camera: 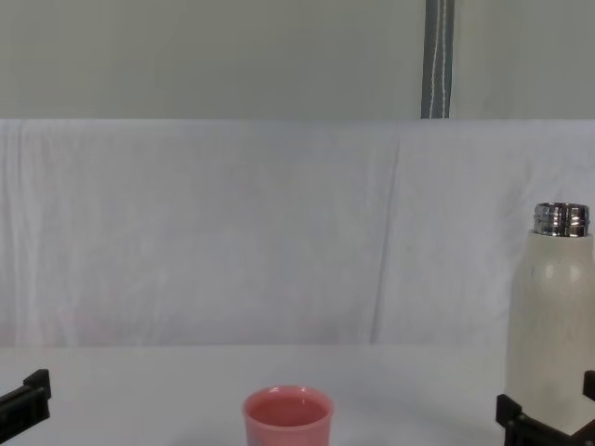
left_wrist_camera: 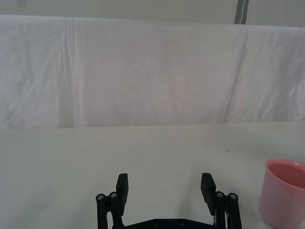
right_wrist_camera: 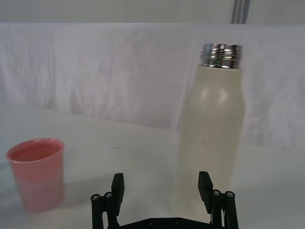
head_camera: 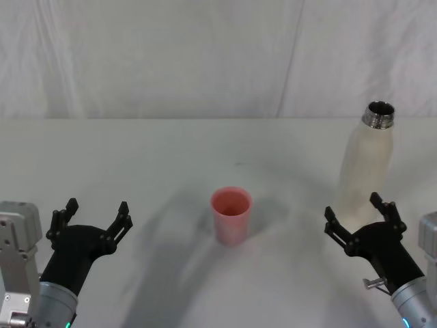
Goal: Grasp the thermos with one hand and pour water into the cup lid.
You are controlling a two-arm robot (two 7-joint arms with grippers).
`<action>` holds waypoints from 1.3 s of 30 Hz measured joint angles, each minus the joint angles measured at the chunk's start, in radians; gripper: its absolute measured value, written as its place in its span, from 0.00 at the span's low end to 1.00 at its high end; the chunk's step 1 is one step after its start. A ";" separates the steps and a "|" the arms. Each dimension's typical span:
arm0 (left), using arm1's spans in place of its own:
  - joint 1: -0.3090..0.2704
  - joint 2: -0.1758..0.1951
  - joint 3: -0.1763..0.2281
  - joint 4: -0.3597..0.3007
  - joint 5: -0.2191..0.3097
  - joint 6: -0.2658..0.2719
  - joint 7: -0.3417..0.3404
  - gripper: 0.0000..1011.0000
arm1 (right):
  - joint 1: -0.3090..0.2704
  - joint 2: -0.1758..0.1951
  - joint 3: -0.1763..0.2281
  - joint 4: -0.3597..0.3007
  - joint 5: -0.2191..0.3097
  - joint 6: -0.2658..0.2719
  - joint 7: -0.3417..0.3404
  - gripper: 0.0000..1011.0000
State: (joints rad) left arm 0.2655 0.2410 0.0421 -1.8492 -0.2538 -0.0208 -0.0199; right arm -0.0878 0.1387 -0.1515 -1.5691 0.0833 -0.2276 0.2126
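The thermos (head_camera: 365, 164) (right_wrist_camera: 212, 133) (camera: 550, 316) is a tall cream-white bottle with an open steel neck, standing upright at the table's right. My right gripper (head_camera: 359, 213) (right_wrist_camera: 162, 188) is open just in front of its base, fingers apart, not touching it. The cup lid (head_camera: 231, 214) (left_wrist_camera: 283, 192) (right_wrist_camera: 37, 171) (camera: 287, 417), a small pink cup, stands upright in the middle of the table. Well to the left of the cup, near the front, my left gripper (head_camera: 95, 215) (left_wrist_camera: 164, 186) is open and holds nothing.
The white table (head_camera: 171, 157) reaches back to a white cloth backdrop (head_camera: 205, 55). A grey pole (camera: 437, 58) rises behind the cloth. Bare table lies between the cup lid and both grippers.
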 joint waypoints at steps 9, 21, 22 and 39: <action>0.000 0.000 0.000 0.000 0.000 0.000 0.000 0.99 | -0.001 0.006 -0.032 0.011 0.014 -0.001 0.018 0.99; 0.000 0.000 0.000 0.000 0.000 0.000 0.000 0.99 | -0.013 0.016 -0.055 0.015 0.037 -0.007 0.034 0.99; 0.000 0.000 0.000 0.000 0.000 0.000 0.000 0.99 | -0.014 0.017 -0.056 0.015 0.038 -0.007 0.034 0.99; 0.000 0.000 0.000 0.000 0.000 0.000 0.000 0.99 | -0.016 0.021 -0.061 0.015 0.040 -0.012 0.033 0.99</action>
State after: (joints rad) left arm 0.2655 0.2409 0.0421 -1.8492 -0.2538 -0.0208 -0.0199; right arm -0.1037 0.1593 -0.2129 -1.5545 0.1232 -0.2400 0.2457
